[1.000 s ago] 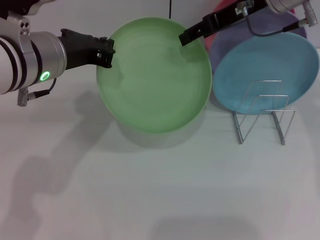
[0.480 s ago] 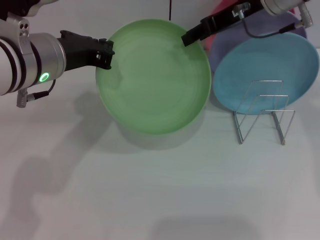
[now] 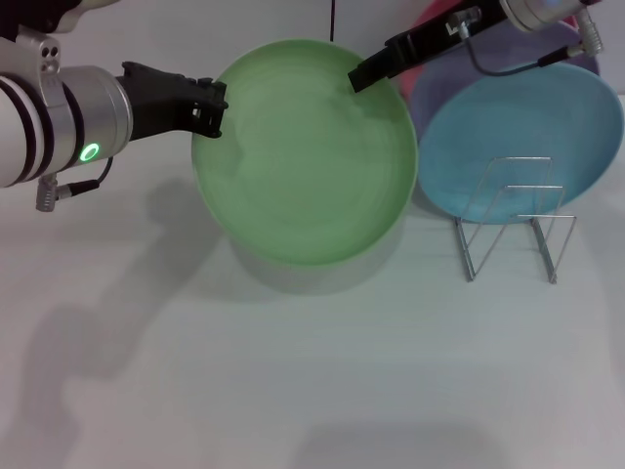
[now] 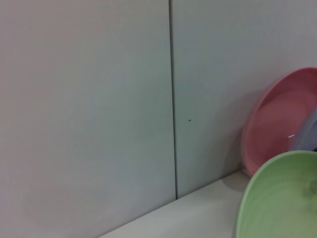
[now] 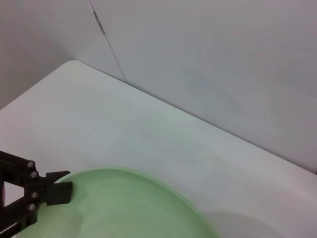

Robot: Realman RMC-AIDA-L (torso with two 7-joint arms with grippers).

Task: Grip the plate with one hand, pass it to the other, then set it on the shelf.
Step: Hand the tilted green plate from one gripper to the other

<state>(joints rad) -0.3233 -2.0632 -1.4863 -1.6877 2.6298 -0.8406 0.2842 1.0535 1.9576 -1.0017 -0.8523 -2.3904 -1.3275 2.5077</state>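
My green plate [image 3: 308,151] has barely moved, held above the tabletop [image 3: 293,371]. My left gripper [image 3: 208,106] fingers pinch its left edge; my right gripper [image 3: 363,74] fingers are closing on its top-right edge, beside the rack [image 3: 516,217].

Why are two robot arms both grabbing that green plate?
They are passing it from one to the other. The left gripper pinches the green plate at one edge, held up above the table. The right gripper is at the opposite edge, taking over. The wire rack waits beside it, already holding blue, purple and pink plates.
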